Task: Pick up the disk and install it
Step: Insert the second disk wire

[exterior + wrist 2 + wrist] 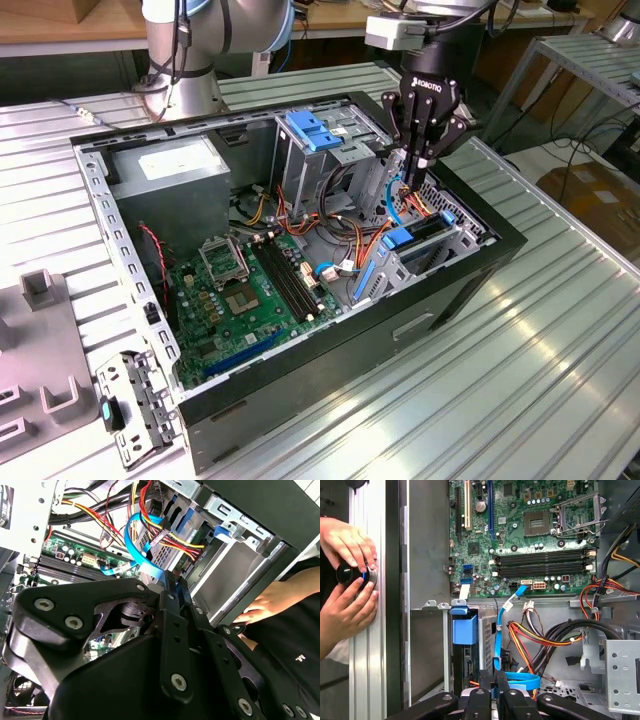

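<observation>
The disk (424, 240) sits edge-up in the lower metal cage at the front of the open computer case (300, 400), its blue side bracket (465, 628) on top. In the first wrist view its dark edge (468, 664) shows under the bracket. My gripper (414, 178) hangs just above and behind the cage, fingers pressed together, shut. The fingertips (484, 676) are beside a blue flat cable (498, 645). In the second wrist view the gripper (173, 582) points at that same cable (142, 555); nothing clearly sits between the fingers.
A grey power-supply box (175, 170), the green motherboard (240, 290) and bundles of orange and yellow wires (350, 235) fill the case. A blue latch (315, 130) tops the upper cage. A person's hands (345, 580) hold a black knob (347, 573) on the table beside the case.
</observation>
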Available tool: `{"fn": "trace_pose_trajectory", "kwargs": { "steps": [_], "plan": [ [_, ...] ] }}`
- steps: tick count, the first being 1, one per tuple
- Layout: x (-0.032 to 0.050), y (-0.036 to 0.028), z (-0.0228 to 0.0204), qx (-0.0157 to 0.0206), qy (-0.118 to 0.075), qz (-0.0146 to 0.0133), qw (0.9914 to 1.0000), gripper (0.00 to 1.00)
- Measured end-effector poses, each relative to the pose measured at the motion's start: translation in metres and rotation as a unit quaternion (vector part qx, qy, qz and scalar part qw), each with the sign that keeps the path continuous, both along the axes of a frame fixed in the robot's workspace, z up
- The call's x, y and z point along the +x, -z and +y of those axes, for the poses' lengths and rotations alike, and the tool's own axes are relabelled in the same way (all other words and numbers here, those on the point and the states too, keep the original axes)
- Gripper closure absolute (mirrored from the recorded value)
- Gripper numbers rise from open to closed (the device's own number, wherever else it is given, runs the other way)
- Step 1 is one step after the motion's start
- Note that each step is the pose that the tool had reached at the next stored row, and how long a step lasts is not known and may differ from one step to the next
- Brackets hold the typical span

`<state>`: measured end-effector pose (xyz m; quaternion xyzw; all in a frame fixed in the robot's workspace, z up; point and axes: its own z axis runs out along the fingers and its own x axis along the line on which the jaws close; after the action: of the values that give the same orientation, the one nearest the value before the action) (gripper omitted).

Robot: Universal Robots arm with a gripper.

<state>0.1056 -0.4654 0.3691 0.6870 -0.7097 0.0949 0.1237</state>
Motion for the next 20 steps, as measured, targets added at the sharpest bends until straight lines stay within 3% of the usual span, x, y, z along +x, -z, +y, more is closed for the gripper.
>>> {"fn": "trace_pose_trajectory", "kwargs": {
  "steps": [7,8,10,14,16,18,20],
  "plan": [
    [-0.0001,0.0,-0.0001,0.0,0.0,0.0,1.0,0.84],
    [-0.0001,0.0002,-0.0013,0.0019,0.0,0.0,1.0,0.84],
    [-0.0002,0.0008,-0.0049,0.0118,0.0,0.0,0.99993,0.84],
    [-0.0001,0.0016,-0.0173,0.0457,0.0,0.0,0.99896,0.84],
    [-0.0002,0.0022,-0.0236,0.0548,0.0,-0.0004,0.9985,0.84],
    [-0.0005,0.0025,-0.0268,0.0569,0.0,-0.0012,0.99838,0.84],
    [-0.0027,0.0029,-0.0279,0.0577,-0.001,-0.0098,0.99829,0.84]
  ]
}}
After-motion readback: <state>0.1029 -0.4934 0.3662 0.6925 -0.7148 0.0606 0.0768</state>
